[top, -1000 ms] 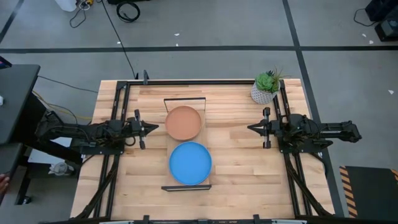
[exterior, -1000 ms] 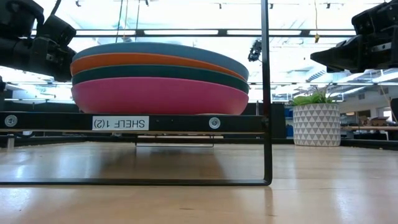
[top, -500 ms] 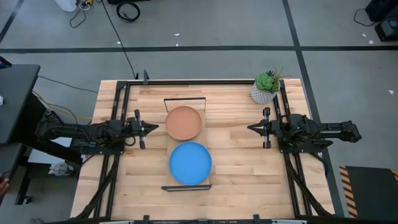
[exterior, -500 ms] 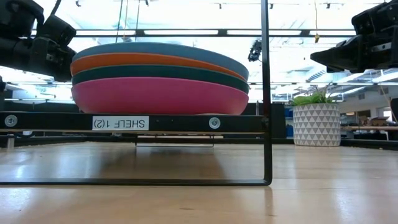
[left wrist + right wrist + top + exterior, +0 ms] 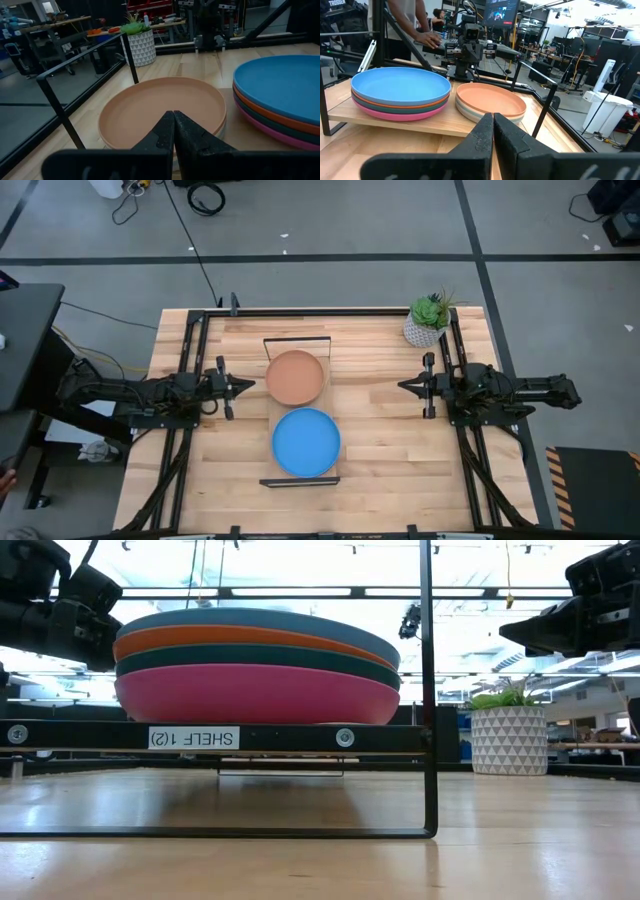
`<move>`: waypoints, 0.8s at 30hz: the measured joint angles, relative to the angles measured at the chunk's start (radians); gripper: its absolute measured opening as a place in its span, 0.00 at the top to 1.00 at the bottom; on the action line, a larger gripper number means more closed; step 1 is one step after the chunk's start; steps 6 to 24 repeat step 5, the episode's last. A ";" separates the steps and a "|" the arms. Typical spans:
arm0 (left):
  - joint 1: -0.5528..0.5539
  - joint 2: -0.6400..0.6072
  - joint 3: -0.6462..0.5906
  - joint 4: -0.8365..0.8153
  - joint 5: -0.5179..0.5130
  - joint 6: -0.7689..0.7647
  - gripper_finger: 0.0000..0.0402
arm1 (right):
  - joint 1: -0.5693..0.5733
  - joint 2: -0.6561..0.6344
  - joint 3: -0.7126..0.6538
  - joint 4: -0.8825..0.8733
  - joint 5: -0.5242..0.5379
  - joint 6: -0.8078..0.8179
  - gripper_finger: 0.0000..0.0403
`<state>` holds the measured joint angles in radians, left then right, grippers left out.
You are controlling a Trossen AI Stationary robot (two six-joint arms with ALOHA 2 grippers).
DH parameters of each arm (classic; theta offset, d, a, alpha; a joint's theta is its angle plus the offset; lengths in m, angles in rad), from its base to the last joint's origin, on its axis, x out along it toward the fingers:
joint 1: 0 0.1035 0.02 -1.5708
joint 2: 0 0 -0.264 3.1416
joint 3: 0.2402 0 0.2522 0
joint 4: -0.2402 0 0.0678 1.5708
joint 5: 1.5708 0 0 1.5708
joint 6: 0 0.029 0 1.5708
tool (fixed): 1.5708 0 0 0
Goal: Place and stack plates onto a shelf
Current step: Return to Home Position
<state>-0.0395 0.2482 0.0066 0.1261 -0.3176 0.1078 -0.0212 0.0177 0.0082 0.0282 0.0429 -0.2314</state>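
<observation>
Two stacks of plates rest on the shelf (image 5: pixel 300 480), a light-wood board in a black frame. The near stack has a bright blue plate (image 5: pixel 306 442) on top, over red-orange, dark teal and magenta ones (image 5: pixel 255 692). The far stack is topped by a terracotta plate (image 5: pixel 295 377), with pale plates under it (image 5: pixel 470 114). My left gripper (image 5: pixel 252 388) is shut and hovers left of the terracotta plate. My right gripper (image 5: pixel 402 387) is shut, to the right of the shelf. Neither touches a plate.
A potted plant in a white patterned pot (image 5: pixel 427 321) stands near the table's far right corner. Black rails (image 5: pixel 186 370) run along the table's left and right sides. A person's hand (image 5: pixel 427 37) shows beyond the table behind the left arm. Bare wood lies either side of the shelf.
</observation>
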 joint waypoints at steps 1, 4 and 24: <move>0.000 0.000 0.000 0.000 0.000 0.000 0.97 | 0.000 0.000 0.000 0.000 0.000 0.000 0.95; 0.000 0.000 0.000 0.000 0.000 0.000 0.97 | 0.000 0.000 0.000 0.000 0.000 0.000 0.95; 0.000 0.000 0.000 0.000 0.000 0.000 0.97 | 0.000 0.000 0.000 0.000 0.000 0.000 0.95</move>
